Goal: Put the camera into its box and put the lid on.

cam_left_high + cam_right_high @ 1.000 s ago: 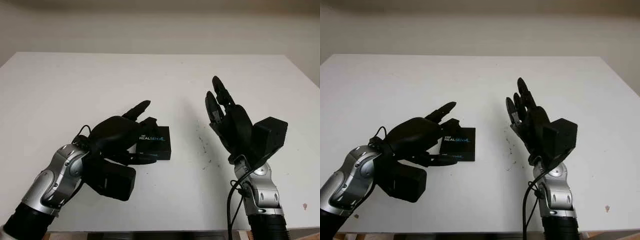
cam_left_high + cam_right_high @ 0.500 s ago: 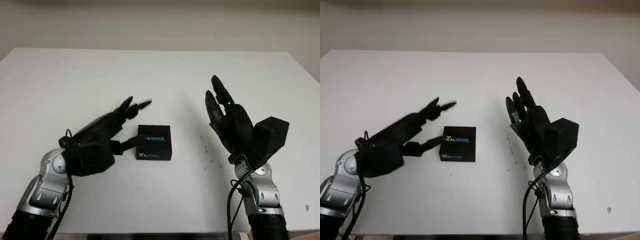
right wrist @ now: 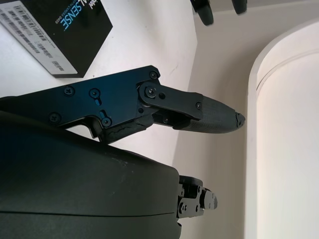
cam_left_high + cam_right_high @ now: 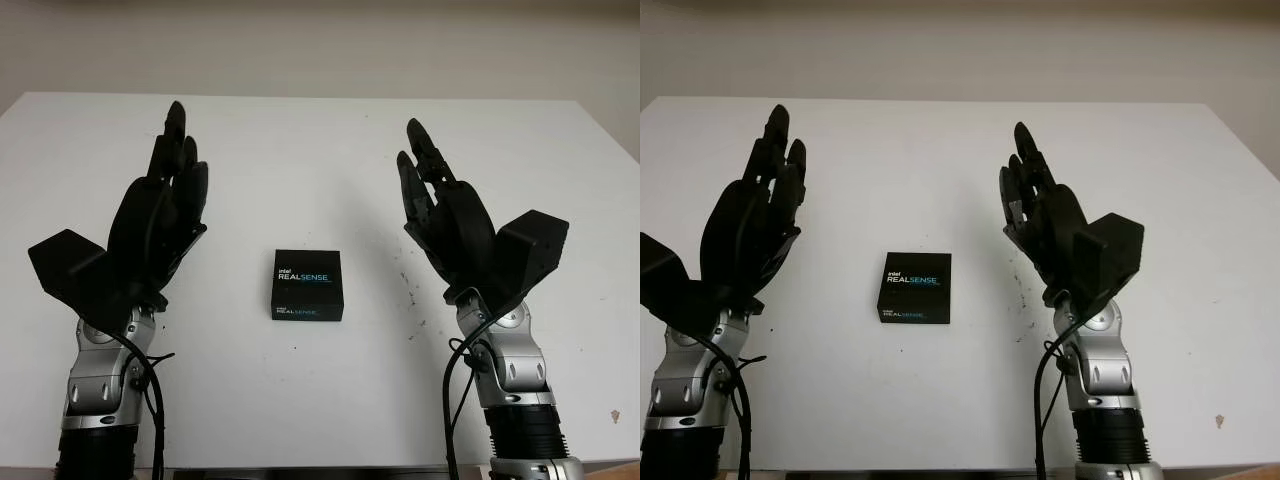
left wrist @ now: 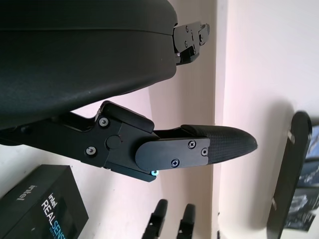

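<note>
**One closed box, two raised hands**

One box and two hands were on view above the white table (image 4: 330, 390). Going from left to right: the left hand (image 4: 150, 225) was held up in the air over the table's left half, palm turned toward the middle, released and holding nothing, touching neither the box nor the tabletop. Its fingers (image 5: 199, 147) reached straight out in the left wrist view, with a corner of the box below them.

Between the two hands, near the table's middle, lay the single black box (image 4: 308, 284), flat on the surface with its lid on and the words "intel REALSENSE" printed on top. It stood well apart from both hands.

To its right, the right hand (image 4: 450, 225) was likewise raised off the table, palm facing the box, released and grasping nothing. Its fingers (image 3: 199, 112) extended in the right wrist view, where the box's labelled side showed beyond them. A few small dark specks (image 4: 408, 290) marked the table between the box and the right hand.
</note>
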